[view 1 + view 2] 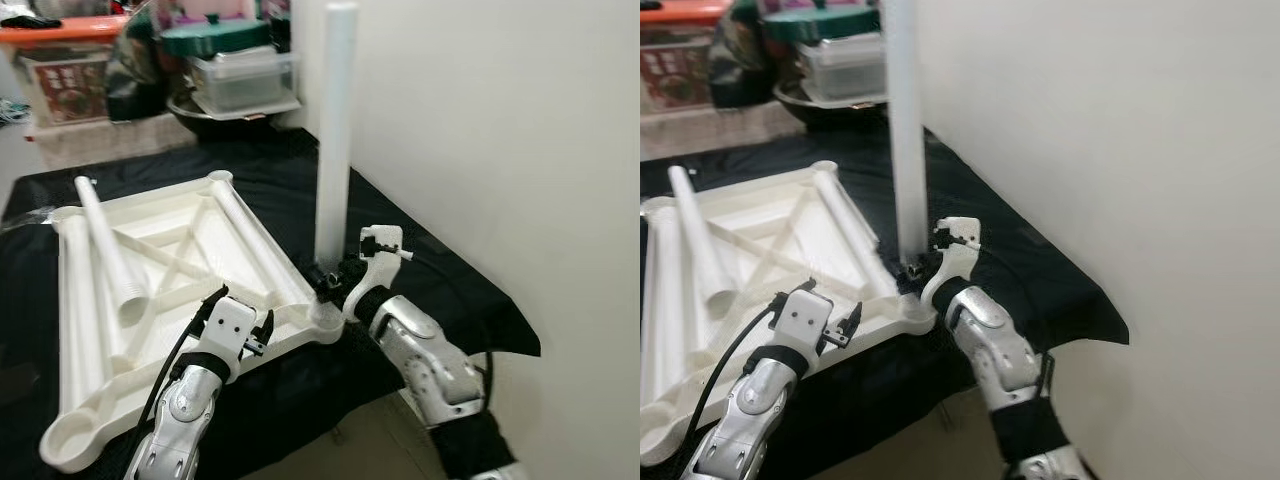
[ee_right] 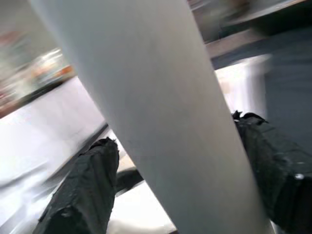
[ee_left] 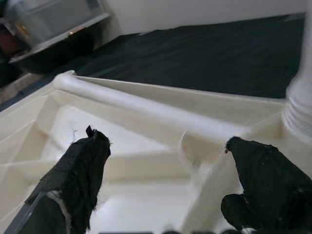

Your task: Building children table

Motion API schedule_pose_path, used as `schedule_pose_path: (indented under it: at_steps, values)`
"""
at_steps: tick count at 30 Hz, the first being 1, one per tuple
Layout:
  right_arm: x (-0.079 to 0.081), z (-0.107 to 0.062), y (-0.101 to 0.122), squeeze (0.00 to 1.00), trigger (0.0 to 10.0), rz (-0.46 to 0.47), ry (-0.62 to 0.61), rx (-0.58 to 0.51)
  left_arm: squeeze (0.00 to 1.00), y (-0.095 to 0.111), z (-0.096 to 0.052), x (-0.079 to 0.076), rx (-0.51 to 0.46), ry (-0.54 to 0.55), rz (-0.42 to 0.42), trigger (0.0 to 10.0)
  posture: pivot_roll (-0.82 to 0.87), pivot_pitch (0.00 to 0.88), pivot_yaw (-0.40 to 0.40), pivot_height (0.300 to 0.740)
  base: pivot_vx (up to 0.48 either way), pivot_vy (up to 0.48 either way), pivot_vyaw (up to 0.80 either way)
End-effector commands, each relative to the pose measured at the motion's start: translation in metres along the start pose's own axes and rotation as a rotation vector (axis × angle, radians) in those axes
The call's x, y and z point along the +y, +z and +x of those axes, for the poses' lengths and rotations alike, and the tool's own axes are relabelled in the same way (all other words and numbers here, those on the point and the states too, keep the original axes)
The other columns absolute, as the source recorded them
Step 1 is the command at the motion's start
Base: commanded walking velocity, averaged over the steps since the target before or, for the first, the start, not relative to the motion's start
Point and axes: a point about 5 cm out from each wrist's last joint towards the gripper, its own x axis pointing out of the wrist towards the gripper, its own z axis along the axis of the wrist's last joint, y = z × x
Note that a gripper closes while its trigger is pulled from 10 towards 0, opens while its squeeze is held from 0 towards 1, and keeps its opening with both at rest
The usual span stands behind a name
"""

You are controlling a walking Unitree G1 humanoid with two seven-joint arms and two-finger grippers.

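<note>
The long white cylindrical plastic leg (image 1: 334, 130) stands upright, its long axis vertical, with its lower end at the near right corner socket of the upturned white moulded plastic tabletop (image 1: 170, 300). The right end effector (image 1: 327, 278) is closed around the base of this leg, one black padded finger (image 2: 83, 183) on each side of the smooth tube, as the right wrist view shows. The socket lies directly below the grasp, so the coming move is judged to turn on keeping the leg vertical over that corner while it is seated; whether it is fully seated cannot be told.

The left end effector (image 1: 262, 335) hovers just beside the same corner, over the tabletop's rim, its fingers spread and holding nothing. The right arm is therefore the nearer one to the leg.

Three further white ribbed-ended tubes (image 1: 110, 250) lie flat in the tabletop's ribbed underside, beyond the left end effector. The tabletop rests on a black cloth (image 1: 440, 270) covering the counter.
</note>
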Motion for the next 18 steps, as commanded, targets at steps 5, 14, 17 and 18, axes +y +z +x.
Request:
schedule_pose_path:
  at_steps: [5, 14, 17, 18]
  values:
    - [0.042, -0.012, 0.0, 0.0, 10.0, -0.048, 0.53, 0.099, 0.0, -0.001, 0.0, 0.003, 0.002, -0.001, 0.012, 10.0, 0.07, 0.0, -0.024, 0.74, 0.0, 0.0, 0.0]
    - [0.029, -0.002, -0.019, 0.0, 0.0, -0.151, 0.459, 0.173, 0.0, -0.002, -0.003, 0.005, 0.008, 0.024, 0.015, 10.0, 0.09, 0.0, -0.041, 0.74, 0.0, 0.0, 0.0]
    - [0.001, 0.013, -0.019, 0.0, 0.0, -0.154, 0.12, 0.16, 0.0, -0.003, -0.005, 0.005, 0.012, 0.028, 0.015, 10.0, 0.09, 0.0, -0.039, 0.74, 0.0, 0.0, 0.0]
    - [-0.014, 0.017, -0.02, 0.0, 0.0, -0.132, -0.055, 0.163, 0.0, -0.004, -0.006, 0.005, 0.014, 0.029, 0.015, 10.0, 0.09, 0.0, -0.039, 0.74, 0.0, 0.0, 0.0]
